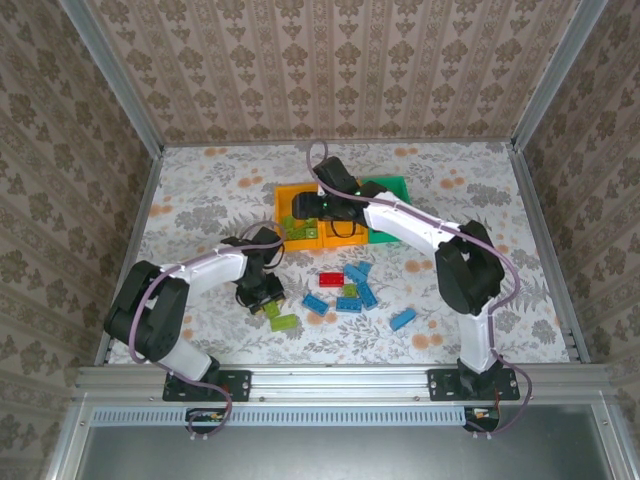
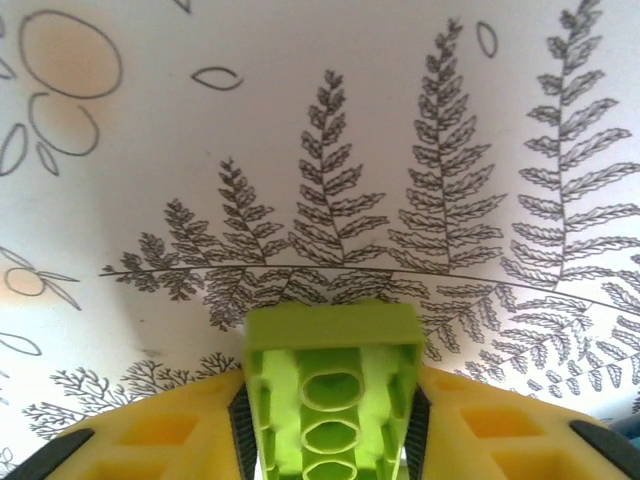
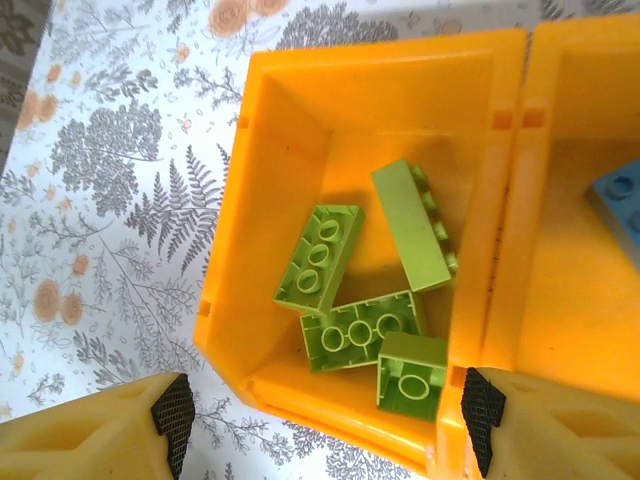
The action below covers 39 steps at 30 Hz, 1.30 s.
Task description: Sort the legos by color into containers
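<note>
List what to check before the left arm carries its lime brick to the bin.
1. Grip: the left end effector has its pads against both sides of the lime brick: ok.
2. Brick clear of the table: cannot tell.
3. Target: the orange bin holds four lime bricks and no other colour: ok.
4. Space above that bin: the right end effector hovers over it, open and empty: not ok.
5. Sorting finished: loose bricks lie on the table: not ok.
</note>
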Each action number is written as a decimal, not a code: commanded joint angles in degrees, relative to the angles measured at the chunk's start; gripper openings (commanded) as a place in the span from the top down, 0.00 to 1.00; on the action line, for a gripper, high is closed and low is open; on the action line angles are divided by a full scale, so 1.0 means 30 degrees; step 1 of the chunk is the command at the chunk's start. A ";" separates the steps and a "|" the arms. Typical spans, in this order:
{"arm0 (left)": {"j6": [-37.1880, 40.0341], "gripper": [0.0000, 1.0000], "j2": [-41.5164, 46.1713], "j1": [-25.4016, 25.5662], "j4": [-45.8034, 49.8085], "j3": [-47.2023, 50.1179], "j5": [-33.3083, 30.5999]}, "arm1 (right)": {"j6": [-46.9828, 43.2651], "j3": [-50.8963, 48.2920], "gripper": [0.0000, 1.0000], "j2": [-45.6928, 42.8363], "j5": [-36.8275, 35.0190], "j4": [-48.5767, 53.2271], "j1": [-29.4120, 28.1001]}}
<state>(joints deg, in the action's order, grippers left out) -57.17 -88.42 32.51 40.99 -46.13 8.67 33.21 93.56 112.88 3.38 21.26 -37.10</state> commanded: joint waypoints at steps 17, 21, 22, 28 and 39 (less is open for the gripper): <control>0.4099 0.66 0.0915 -0.1228 -0.1533 -0.4583 -0.1514 | -0.0933 -0.8562 0.28 -0.6331 -0.1930 0.0782 -0.0457; 0.5736 0.65 -0.0128 -0.1314 -0.1820 -0.7004 -0.1563 | -0.0659 -0.9879 0.30 -0.7134 -0.2242 0.1109 -0.1614; 0.6077 0.65 -0.0549 -0.1423 -0.1978 -0.7586 -0.1429 | -0.0516 -1.0158 0.31 -0.7269 -0.2363 0.1234 -0.1933; 0.7654 0.64 -0.2712 -0.1783 -0.3547 -0.9975 -0.0316 | 0.1082 -1.1632 0.33 -0.7559 -0.2472 0.0906 -0.3263; 0.8538 0.62 -0.6297 -0.2502 -0.3993 -1.2543 0.0950 | 0.2385 -1.3769 0.32 -0.9030 -0.3672 0.1385 -0.3369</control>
<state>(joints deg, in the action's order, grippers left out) -33.58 -106.17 26.74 29.58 -81.06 9.80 38.87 53.65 88.88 -4.32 23.51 -47.13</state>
